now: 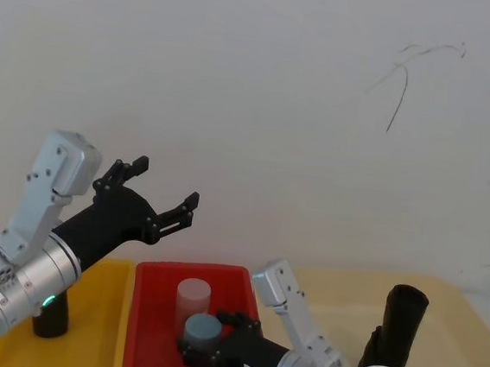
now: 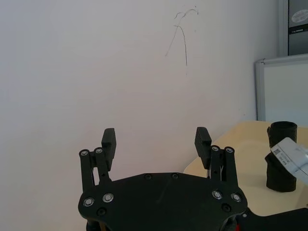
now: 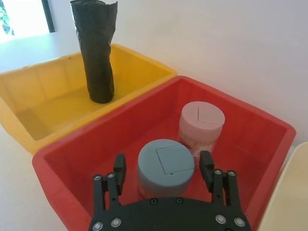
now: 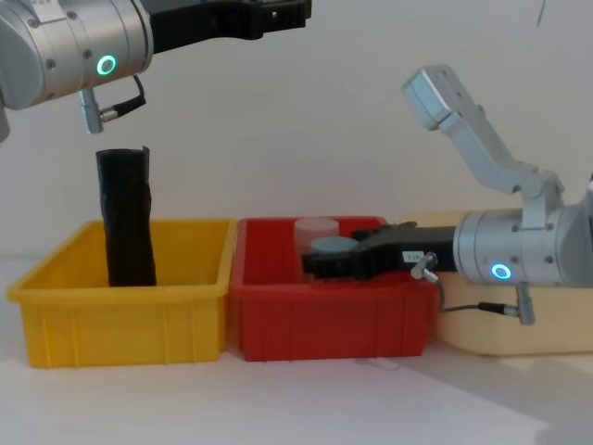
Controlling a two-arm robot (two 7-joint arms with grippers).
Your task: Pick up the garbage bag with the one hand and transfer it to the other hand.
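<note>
The garbage bag [image 1: 404, 325], a black upright roll with an even round top, stands on the beige tray [image 1: 338, 297] at the right; in the left wrist view the garbage bag [image 2: 281, 157] is far off to the side. My left gripper [image 1: 165, 183] [image 2: 156, 137] is raised high in front of the wall, open, with nothing between its fingers. My right gripper [image 1: 208, 336] [image 3: 162, 164] is low inside the red bin [image 1: 149, 322], open, its fingers on either side of a grey-lidded jar [image 3: 166, 161] without visibly pressing it.
A second black roll [image 3: 97, 53] [image 4: 125, 218] with a notched top stands in the yellow bin [image 4: 120, 311] under my left arm. A pale pink jar [image 3: 201, 122] stands behind the grey one. The red bin [image 4: 329, 320] sits between the yellow bin and the beige tray [image 4: 482, 334].
</note>
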